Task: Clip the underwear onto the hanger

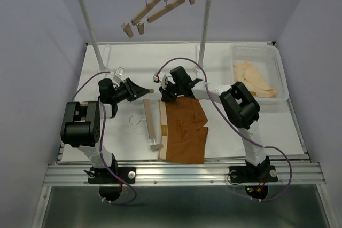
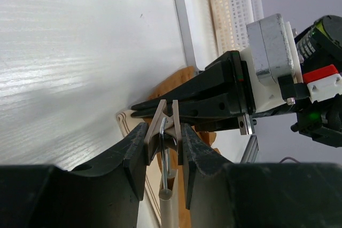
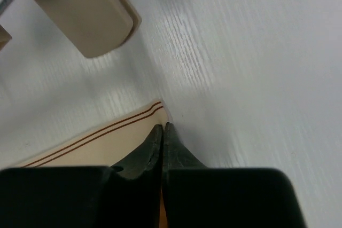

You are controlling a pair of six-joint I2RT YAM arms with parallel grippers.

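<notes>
left tool (image 2: 163, 140) clamped on hanger (image 1: 149, 124) end clip; right tool (image 3: 162, 130) pressed together at underwear (image 1: 184, 126) waistband corner (grip unclear).

The left arm (image 1: 80, 124) folds at the elbow and reaches rightward, held low. The left gripper (image 2: 163, 132) has both fingers clamped on the hanger (image 2: 166, 120). The right arm (image 1: 240, 105) stretches leftward. The right gripper (image 3: 162, 129) points down with its fingertips pressed together.
</notes>
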